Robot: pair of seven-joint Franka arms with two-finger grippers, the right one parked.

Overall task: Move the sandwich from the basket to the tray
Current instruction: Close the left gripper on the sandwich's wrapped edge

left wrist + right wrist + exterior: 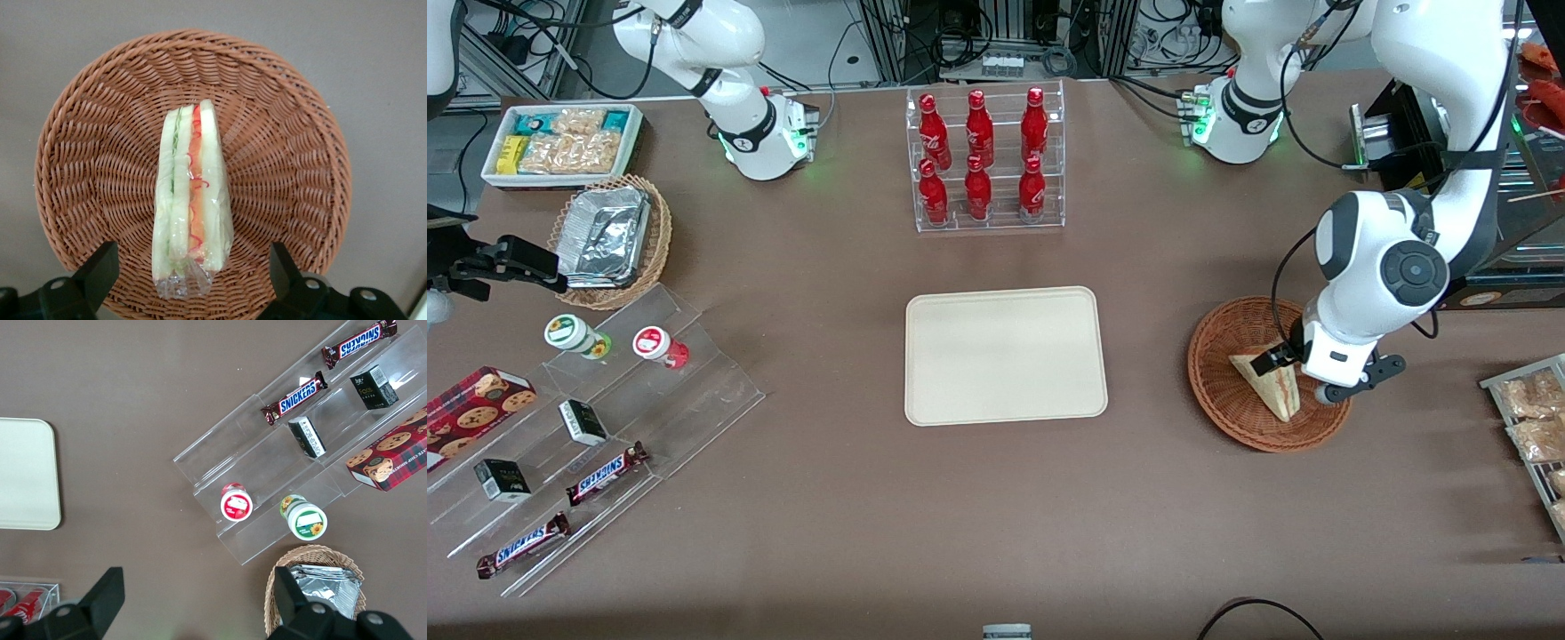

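Front view: the working arm's gripper (1303, 378) hangs low over the round reddish-brown wicker basket (1227, 391), at the working arm's end of the table. In it lies the triangular wedge sandwich of pale bread (1267, 384). The flat cream rectangular tray (1005, 356) sits well apart toward the table's middle, bare. Snickers bars (605, 473) and red bottles (978, 156) in a clear rack stand elsewhere; the bottles' script is probably Coca-Cola, too small to confirm.

Left wrist view: the two dark fingers (100, 270) stand wide apart, one each side of the wrapped sandwich's (192, 200) nearer end, touching nothing. Its long axis runs straight away from the gripper (190, 270), across the closing line, red and green filling edge upward.

Right wrist view: "Snickers" wrappers (297, 399) read clearly.
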